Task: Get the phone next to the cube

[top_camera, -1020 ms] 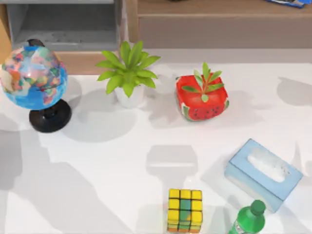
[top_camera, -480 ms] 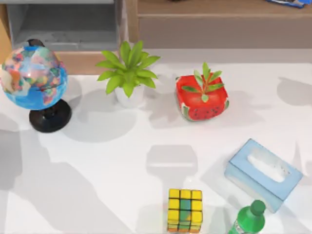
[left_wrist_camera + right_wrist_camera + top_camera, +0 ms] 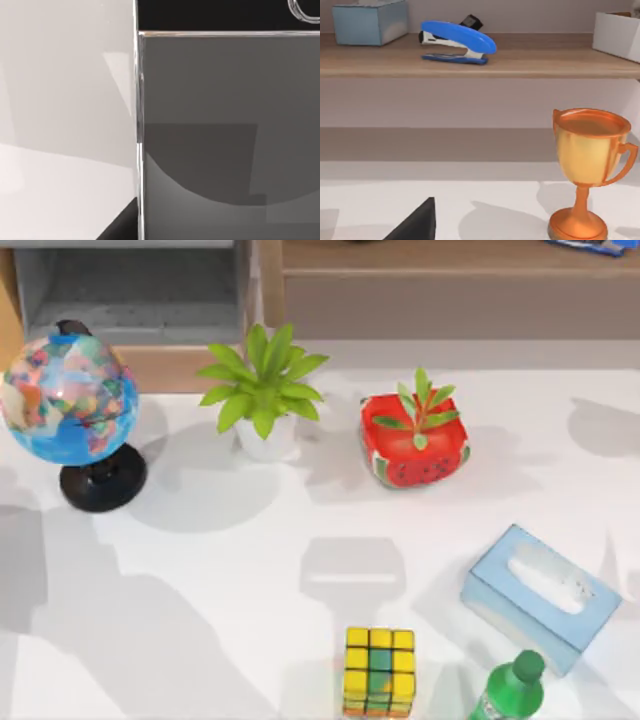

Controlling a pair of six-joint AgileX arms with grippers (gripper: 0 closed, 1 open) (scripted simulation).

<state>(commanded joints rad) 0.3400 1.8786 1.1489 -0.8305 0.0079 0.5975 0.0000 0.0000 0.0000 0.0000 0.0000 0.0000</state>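
Centrally, 2 planters (white pot point(image 3: 266, 443), watermelon pot point(image 3: 415, 455)) with green plants, behind the cube point(image 3: 379, 671); hand states untellable.

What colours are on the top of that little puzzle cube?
Mostly yellow squares, a few green-teal and orange ones, with dark grid lines. The cube shows best in the top view.

One cube point(image 3: 379, 671), two potted plants point(image 3: 262, 390).

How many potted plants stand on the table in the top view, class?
2: a leafy plant in a white pot near the table's back edge, and a smaller plant in a watermelon pot to its right. Others may lie outside the view.
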